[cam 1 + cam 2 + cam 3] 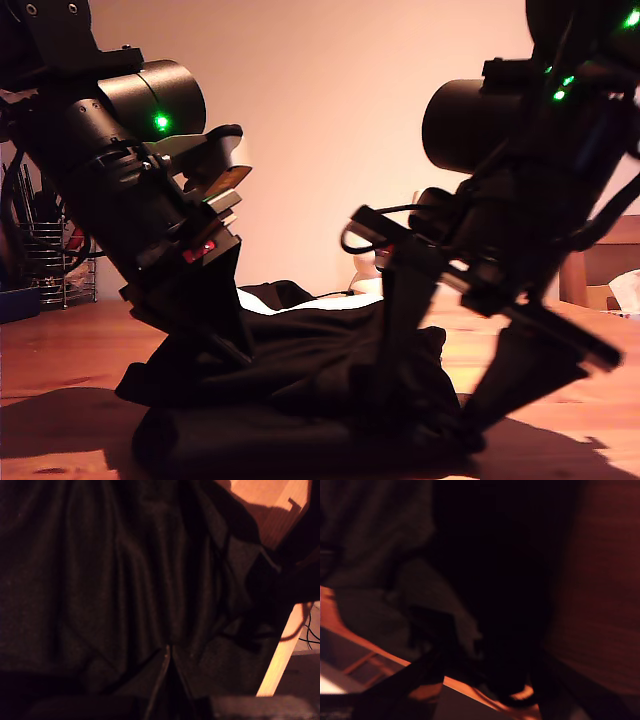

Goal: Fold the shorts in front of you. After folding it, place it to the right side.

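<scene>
While the exterior view gives the whole scene from low over the wooden table [60, 350], it hides the tips of both arms, because they go down into dark cloth. The shorts [300, 380] lie in a crumpled black heap in the middle of the table, at about 6 o'clock in that view, with a pale strip [300, 303] showing at the heap's far edge. One arm comes down from 10 o'clock and the other from 2 o'clock; both end at the heap. I cannot say from the wrist views which of them is the first and which the second.

The first wrist view shows the cloth most clearly: folds and creases of the shorts [115, 580] fill nearly all of it, and a thin black cord [272, 562] hangs over the fabric near the table edge [280, 655]. My first gripper [167, 680] appears as two dark fingers meeting in a narrow line, pressed together against the fabric; whether cloth is pinched between them I cannot tell.

The second wrist view is very dark and blurred. It shows grey fabric of the shorts [375, 545] beside reddish table wood [600, 580]. My second gripper [470, 680] is only a black shape there, so its opening and its hold cannot be read.
</scene>
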You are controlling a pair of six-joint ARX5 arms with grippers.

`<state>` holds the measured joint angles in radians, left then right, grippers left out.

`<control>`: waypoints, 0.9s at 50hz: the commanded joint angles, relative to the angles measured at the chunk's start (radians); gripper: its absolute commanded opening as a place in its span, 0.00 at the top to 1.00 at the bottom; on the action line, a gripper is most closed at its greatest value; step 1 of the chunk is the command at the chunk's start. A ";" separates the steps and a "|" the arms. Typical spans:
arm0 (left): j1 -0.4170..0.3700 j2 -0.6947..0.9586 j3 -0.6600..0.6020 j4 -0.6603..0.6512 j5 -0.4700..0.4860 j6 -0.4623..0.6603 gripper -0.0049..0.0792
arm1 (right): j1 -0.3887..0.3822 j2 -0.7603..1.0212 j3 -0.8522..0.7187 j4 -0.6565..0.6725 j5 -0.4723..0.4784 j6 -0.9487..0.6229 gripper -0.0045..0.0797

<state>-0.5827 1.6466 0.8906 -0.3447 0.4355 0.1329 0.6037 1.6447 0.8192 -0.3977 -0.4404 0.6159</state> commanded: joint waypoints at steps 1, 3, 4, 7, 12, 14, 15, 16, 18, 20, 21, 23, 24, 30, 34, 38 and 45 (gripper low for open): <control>-0.003 -0.016 -0.016 -0.002 0.001 -0.006 0.97 | 0.002 0.052 -0.013 0.030 0.004 0.014 0.41; -0.003 -0.016 -0.016 -0.002 0.001 -0.006 0.97 | 0.002 0.053 -0.013 0.045 0.004 0.016 0.42; -0.003 -0.016 -0.016 -0.003 0.001 -0.006 0.97 | 0.002 0.053 -0.013 0.049 0.004 0.016 0.44; -0.003 -0.016 -0.016 -0.004 0.001 -0.006 0.97 | 0.002 0.053 -0.013 0.052 0.005 0.016 0.53; -0.003 -0.016 -0.016 0.000 0.001 -0.006 0.97 | 0.002 0.053 -0.013 0.056 0.016 0.017 0.80; -0.003 -0.016 -0.015 0.003 0.000 -0.006 0.97 | 0.003 0.053 -0.013 0.058 0.033 0.018 0.92; -0.003 -0.016 -0.015 0.005 0.000 -0.006 0.97 | 0.003 0.053 -0.013 0.059 0.041 0.018 0.97; -0.003 -0.016 -0.015 0.007 0.000 -0.006 0.97 | 0.003 0.053 -0.013 0.059 0.044 0.018 0.96; -0.003 -0.016 -0.015 0.012 0.000 -0.005 0.97 | 0.003 0.053 -0.013 0.057 0.047 0.018 0.96; -0.002 -0.017 -0.015 0.019 0.000 -0.005 0.97 | 0.003 0.053 -0.013 0.055 0.047 0.016 0.96; -0.002 -0.017 -0.015 0.024 0.000 -0.006 0.97 | 0.003 0.053 -0.013 0.053 0.046 0.016 0.96; -0.002 -0.019 -0.014 0.031 0.000 -0.006 0.97 | 0.003 0.052 -0.013 0.041 0.042 0.012 0.96; -0.002 -0.020 -0.012 0.032 0.000 -0.006 0.97 | 0.003 0.052 -0.013 0.038 0.036 0.007 0.96; -0.002 -0.042 0.001 0.031 0.005 -0.005 0.97 | 0.005 0.052 -0.013 -0.037 0.011 -0.042 0.96; -0.002 -0.065 0.006 0.030 0.005 -0.005 0.97 | 0.005 0.052 -0.013 -0.082 -0.001 -0.064 0.96; -0.002 -0.091 0.011 0.029 0.005 -0.005 0.97 | 0.005 0.042 -0.013 -0.119 -0.022 -0.078 0.96; -0.002 -0.116 0.011 0.039 -0.001 -0.003 0.97 | 0.005 -0.010 -0.013 -0.184 -0.060 -0.101 0.96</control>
<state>-0.5827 1.5318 0.8951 -0.3153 0.4358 0.1326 0.6033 1.6604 0.8291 -0.5571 -0.4870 0.5224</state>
